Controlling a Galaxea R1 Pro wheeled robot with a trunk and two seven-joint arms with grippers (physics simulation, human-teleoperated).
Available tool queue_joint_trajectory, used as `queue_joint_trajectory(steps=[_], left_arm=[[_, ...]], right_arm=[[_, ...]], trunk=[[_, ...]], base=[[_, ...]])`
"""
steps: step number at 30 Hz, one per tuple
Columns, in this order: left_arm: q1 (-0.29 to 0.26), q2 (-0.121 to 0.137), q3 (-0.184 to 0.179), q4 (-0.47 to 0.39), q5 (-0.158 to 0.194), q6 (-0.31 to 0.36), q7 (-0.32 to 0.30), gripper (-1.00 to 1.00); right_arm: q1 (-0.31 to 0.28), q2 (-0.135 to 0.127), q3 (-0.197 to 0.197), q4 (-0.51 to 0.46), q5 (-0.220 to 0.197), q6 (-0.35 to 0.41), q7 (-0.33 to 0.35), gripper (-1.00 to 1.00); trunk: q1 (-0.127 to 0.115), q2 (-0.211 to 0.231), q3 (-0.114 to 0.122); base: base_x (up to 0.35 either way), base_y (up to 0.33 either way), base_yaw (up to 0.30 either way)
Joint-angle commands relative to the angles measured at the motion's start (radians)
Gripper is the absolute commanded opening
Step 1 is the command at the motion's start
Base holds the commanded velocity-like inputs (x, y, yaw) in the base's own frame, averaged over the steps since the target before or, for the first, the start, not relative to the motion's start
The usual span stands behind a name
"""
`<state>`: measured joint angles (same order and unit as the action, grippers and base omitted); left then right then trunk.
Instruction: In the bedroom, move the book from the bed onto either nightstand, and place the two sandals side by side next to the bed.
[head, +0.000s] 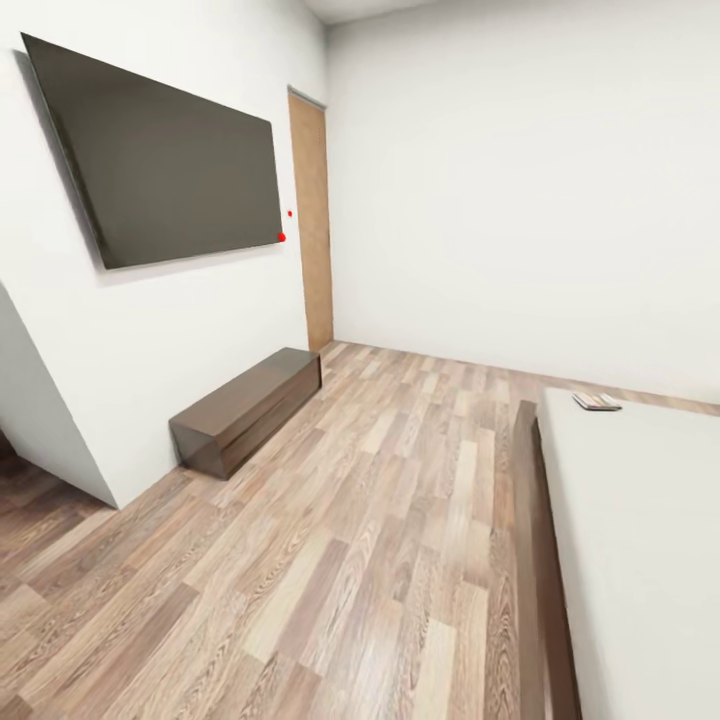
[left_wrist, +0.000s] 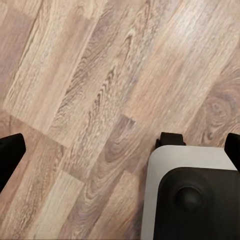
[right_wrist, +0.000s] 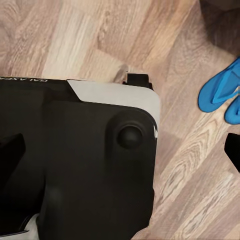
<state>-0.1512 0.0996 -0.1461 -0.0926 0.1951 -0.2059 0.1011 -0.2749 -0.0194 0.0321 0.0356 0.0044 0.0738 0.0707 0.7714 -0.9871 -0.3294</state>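
Head view takes in the bedroom with its white walls and light wood-plank floor (head: 380, 540): the book (head: 597, 402), a small thin paperback lying flat, sits near the far corner of the plain light-grey mattress of the bed (head: 640, 540), across from a wall-mounted dark screen (head: 170, 160), a low dark brown cabinet (head: 245, 410) and a brown door (head: 312, 220). Left wrist view looks down on floor planks and the robot's base (left_wrist: 192, 195), with the left gripper's (left_wrist: 120, 150) black fingertips (left_wrist: 10, 150) set wide apart, empty. Right wrist view shows the base again and the two sandals (right_wrist: 222, 92), bright blue and flat, lying close together on the floor beside it; the right gripper's (right_wrist: 122, 152) fingers (right_wrist: 232, 150) are likewise spread and hold nothing.

Both end effectors (left_wrist: 120, 150) (right_wrist: 120, 150) floorward, fingers apart.
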Motion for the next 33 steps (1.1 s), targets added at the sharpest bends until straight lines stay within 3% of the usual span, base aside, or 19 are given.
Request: queue_joint_trajectory(steps=[1, 26, 33], left_arm=[[-0.001, 0.000, -0.009, 0.001, 0.009, -0.003, 0.003, 1.00], [-0.001, 0.000, -0.009, 0.001, 0.007, -0.004, 0.001, 1.00], [-0.001, 0.000, -0.009, 0.001, 0.007, -0.004, 0.000, 1.00]], right_arm=[[-0.001, 0.000, 0.003, 0.001, 0.000, 0.001, 0.003, 1.00], [-0.001, 0.001, 0.003, 0.001, -0.002, 0.001, 0.004, 1.00], [-0.001, 0.000, 0.003, 0.001, -0.004, 0.000, 0.004, 1.00]], trunk=[[0.001, -0.001, -0.001], [0.001, -0.001, -0.001], [0.001, -0.001, -0.001]], base=[[0.254, 0.226, 0.034], [0.280, 0.179, 0.006], [0.303, 0.137, -0.106]])
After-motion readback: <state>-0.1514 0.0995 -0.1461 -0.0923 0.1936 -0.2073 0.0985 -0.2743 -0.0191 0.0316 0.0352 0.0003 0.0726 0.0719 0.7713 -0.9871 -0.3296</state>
